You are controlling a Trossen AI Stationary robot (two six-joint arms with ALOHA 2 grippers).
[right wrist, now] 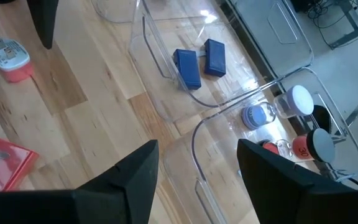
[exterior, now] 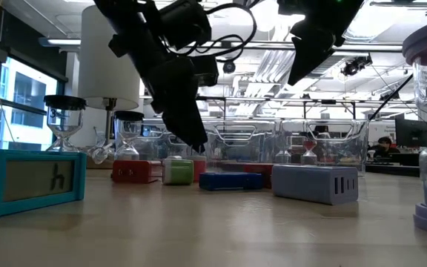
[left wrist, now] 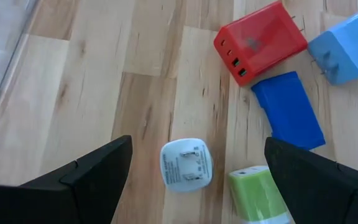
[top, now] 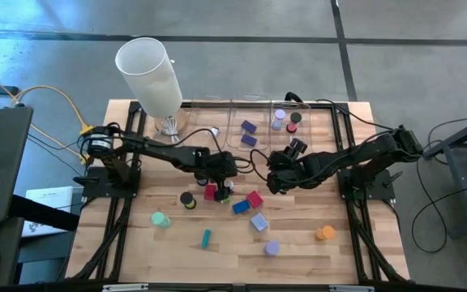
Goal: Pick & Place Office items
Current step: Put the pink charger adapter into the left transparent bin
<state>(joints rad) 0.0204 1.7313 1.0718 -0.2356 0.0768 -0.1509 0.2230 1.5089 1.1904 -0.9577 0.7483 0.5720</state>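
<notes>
The left gripper is spread wide, empty, over a white charger; only the low view shows "h" on a teal block.

1. A grey floor with dark seams surrounds the wooden table.
2. Bright windows stand at one side of the room.
3. Strip lights and pipes cross the ceiling.

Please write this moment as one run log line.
left gripper: open, over white charger | right gripper: empty, near clear bins
</notes>
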